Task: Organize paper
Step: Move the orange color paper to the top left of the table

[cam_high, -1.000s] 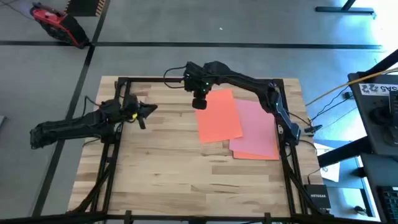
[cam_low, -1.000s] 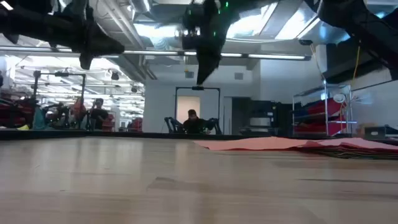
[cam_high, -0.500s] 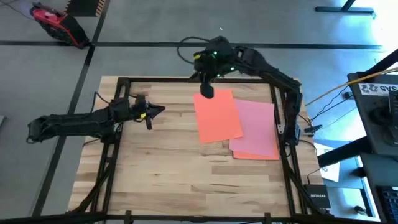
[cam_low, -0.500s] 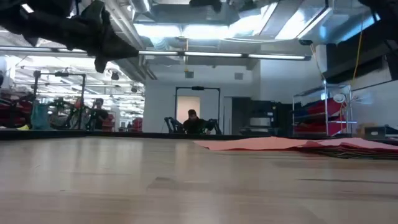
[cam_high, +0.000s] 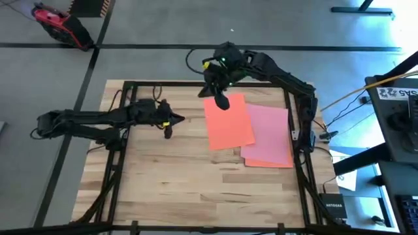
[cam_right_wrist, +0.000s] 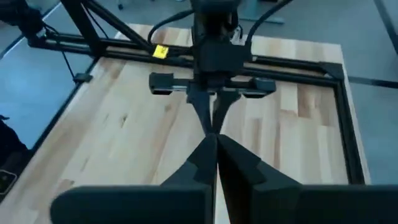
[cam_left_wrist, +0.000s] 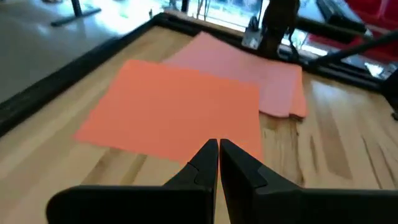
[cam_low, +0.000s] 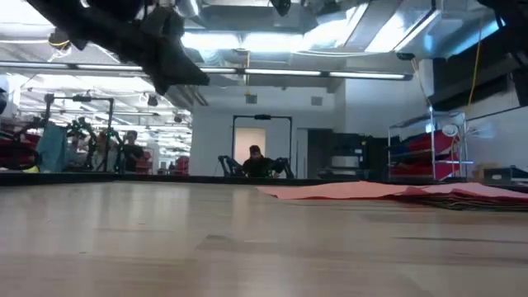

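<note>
Left gripper (cam_high: 168, 131) has advanced toward the orange sheet (cam_high: 230, 122), jaws closed.

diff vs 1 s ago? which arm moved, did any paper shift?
The left gripper reached rightward across the table toward the orange sheet, shut and empty. The right gripper, also shut, pulled back from the orange sheet's far-left corner toward the far edge, then came down over it again. The orange sheet and the pink sheet beneath it stayed put.
</note>
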Controlling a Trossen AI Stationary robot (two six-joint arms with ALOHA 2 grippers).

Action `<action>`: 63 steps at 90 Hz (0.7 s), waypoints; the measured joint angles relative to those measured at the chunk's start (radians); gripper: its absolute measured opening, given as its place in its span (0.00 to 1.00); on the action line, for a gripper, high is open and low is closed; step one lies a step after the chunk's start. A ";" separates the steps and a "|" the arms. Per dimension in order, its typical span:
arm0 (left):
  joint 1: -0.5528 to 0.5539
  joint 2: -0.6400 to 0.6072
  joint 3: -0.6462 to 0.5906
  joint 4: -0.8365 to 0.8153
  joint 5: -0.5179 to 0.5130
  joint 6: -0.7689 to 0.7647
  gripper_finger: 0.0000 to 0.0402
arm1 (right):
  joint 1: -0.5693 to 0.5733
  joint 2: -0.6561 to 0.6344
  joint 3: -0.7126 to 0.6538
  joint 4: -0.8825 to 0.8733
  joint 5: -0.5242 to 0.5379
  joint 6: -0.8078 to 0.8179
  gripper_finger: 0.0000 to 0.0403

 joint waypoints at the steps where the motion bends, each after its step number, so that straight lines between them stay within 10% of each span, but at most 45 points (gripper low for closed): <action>1: -0.001 0.005 0.001 0.000 0.000 -0.001 0.00 | 0.000 0.000 -0.010 0.002 0.000 -0.001 0.00; 34: -0.010 0.196 0.066 0.064 0.030 -0.021 0.00 | 0.103 -0.040 -0.344 0.333 -0.016 0.042 0.00; 63: -0.010 0.413 0.148 0.258 0.097 -0.047 0.00 | 0.082 -0.382 -0.774 0.565 0.135 0.193 0.00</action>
